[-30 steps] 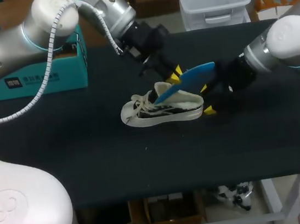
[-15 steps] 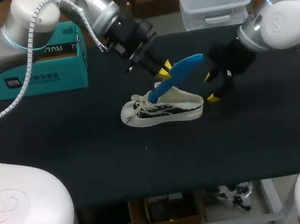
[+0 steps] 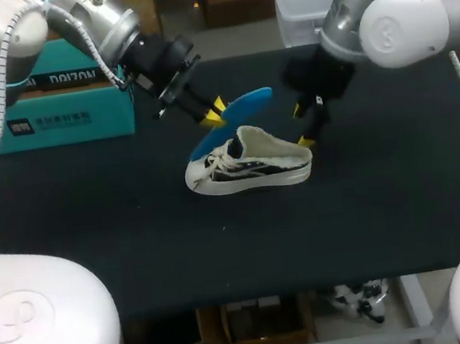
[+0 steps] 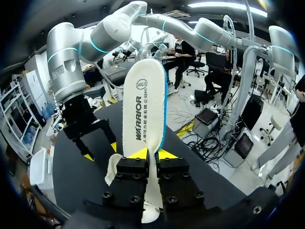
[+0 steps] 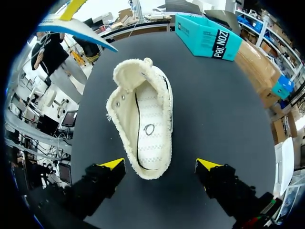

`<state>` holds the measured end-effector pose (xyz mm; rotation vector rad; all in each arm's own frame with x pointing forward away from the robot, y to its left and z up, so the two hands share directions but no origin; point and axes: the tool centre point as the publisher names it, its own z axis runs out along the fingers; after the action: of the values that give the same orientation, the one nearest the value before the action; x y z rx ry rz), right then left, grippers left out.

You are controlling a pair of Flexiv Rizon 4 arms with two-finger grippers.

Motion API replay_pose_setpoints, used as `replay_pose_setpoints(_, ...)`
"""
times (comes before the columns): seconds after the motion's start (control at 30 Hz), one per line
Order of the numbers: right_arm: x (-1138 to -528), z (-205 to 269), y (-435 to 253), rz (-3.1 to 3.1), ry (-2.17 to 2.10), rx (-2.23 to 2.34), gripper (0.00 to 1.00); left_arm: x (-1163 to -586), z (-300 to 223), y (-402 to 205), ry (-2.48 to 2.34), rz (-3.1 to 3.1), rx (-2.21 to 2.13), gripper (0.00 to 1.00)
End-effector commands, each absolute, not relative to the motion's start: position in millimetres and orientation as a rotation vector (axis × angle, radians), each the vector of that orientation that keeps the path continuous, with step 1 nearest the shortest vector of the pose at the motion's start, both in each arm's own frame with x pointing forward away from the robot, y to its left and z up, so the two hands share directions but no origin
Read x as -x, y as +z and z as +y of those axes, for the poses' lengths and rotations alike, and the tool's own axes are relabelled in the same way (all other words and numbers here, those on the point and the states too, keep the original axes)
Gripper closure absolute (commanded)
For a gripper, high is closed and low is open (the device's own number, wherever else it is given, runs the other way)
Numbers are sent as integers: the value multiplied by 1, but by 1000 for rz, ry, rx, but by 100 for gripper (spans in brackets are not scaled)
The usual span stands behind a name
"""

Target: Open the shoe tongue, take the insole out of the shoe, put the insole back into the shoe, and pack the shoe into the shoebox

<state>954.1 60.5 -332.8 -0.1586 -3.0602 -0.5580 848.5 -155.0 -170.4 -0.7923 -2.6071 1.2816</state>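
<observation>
Head view: left tool (image 3: 214,113) clamped on insole (image 3: 243,107) above shoe (image 3: 251,169) at worktop (image 3: 403,200) centre; right tool (image 3: 301,125) wide open, holding nothing.

light: bright overhead | glare: white arm shells (image 3: 402,26) | shadows: faint on table (image 3: 140,260)

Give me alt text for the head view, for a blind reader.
The left arm's jaws hold a blue insole above a white shoe on the black table. The right arm's jaws hang open by its heel; a teal shoebox sits back left.
</observation>
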Motion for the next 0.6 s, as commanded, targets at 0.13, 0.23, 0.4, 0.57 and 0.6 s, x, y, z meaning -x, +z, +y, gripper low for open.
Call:
replay_pose_setpoints(0.13,-964,85,-332,-3064,-365,154,0,-842,-112,-172,1347,-2658,727,100)
replay_pose_setpoints(0.23,-968,95,-332,-3068,-328,159,0,-843,-102,-174,1350,-2660,716,100)
replay_pose_setpoints(0.4,-973,109,-332,-3091,-240,187,0,-845,-86,-177,1356,-2669,699,100)
replay_pose_setpoints(0.57,-977,121,-335,-3101,-179,211,0,-848,-72,-180,1362,-2680,678,100)
replay_pose_setpoints(0.6,-978,123,-336,-3102,-179,210,0,-849,-70,-180,1363,-2683,674,100)
